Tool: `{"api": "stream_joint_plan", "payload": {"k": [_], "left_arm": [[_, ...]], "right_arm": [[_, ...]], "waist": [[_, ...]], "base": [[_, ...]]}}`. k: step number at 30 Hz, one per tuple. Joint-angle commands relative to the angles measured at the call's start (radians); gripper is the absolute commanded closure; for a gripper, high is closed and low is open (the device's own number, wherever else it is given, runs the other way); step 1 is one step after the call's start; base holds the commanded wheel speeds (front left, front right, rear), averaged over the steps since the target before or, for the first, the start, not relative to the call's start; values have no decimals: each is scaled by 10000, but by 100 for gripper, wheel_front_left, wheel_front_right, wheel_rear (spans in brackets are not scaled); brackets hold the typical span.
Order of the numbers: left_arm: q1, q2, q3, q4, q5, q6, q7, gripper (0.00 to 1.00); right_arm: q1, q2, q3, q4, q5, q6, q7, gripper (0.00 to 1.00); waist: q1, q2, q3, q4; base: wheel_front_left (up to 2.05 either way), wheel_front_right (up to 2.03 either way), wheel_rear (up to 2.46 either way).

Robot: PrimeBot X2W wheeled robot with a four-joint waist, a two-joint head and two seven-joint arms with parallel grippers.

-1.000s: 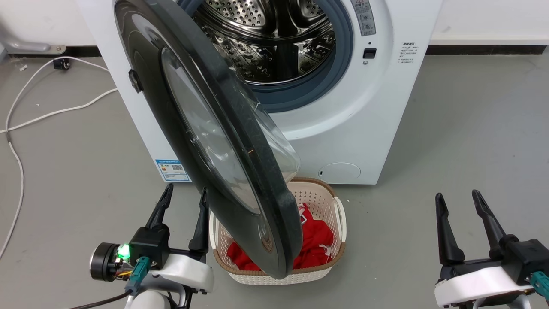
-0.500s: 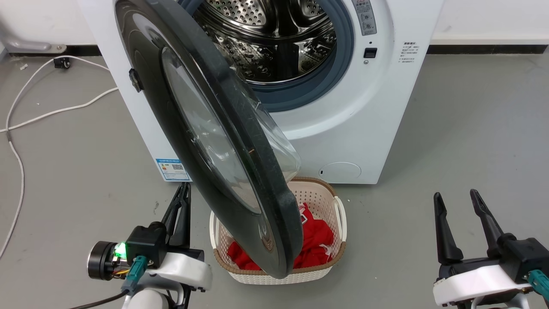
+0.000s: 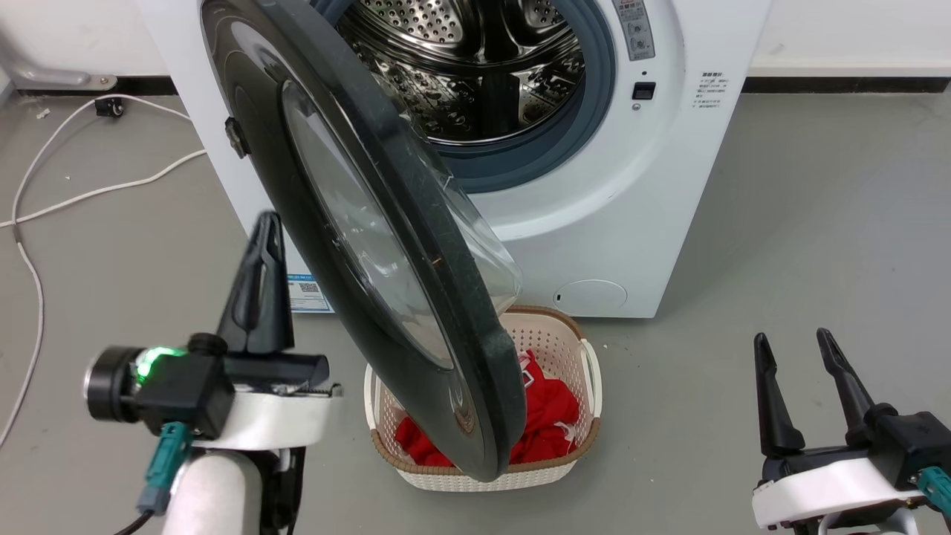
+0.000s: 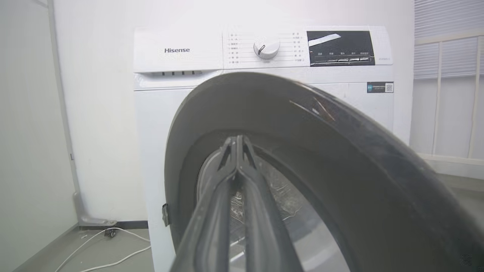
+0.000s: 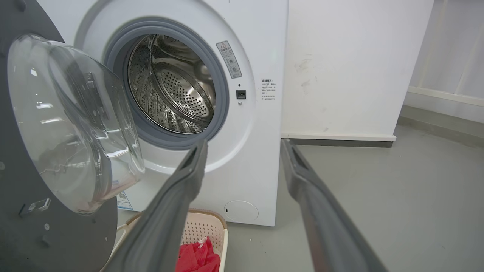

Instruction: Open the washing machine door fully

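Black washing machine door (image 3: 371,245) hangs half open; my left gripper (image 3: 265,224), now pressed together, has risen beside it, ready to push.

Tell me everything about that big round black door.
The washing machine door is a round glossy black disc with a bulging clear glass bowl at its centre. It stands partly open from the white washing machine, lower edge above a cream basket. The shut left gripper points at its outer face; contact unclear.
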Motion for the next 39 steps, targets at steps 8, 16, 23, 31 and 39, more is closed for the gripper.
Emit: {"api": "stream_joint_plan", "payload": {"k": [8, 16, 23, 31, 39], "left_arm": [[-806, -4, 134, -2592, 299, 54, -23, 100], [-1355, -35, -632, -3869, 166, -235, -18, 100], [-1049, -62, -2703, -3364, -392, -734, 80, 100], [-182, 131, -4623, -2409, -1039, -941, 1173, 100], [909, 374, -5285, -1611, -1386, -931, 2096, 100]], "right_arm": [[-33, 22, -111, -59, 7, -7, 42, 0], [10, 22, -141, -104, 46, -7, 82, 0], [41, 22, -155, -140, 90, -7, 86, 0], [4, 22, -159, -81, 172, -7, 75, 0], [-41, 22, -138, 1, 228, -7, 77, 0]], "waist": [[0, 0, -30, 61], [0, 0, -38, 56], [0, 0, 29, -1], [0, 0, 156, -36], [0, 0, 245, 33]], "base": [[0, 0, 0], [0, 0, 0], [0, 0, 0], [0, 0, 0], [0, 0, 0]]}}
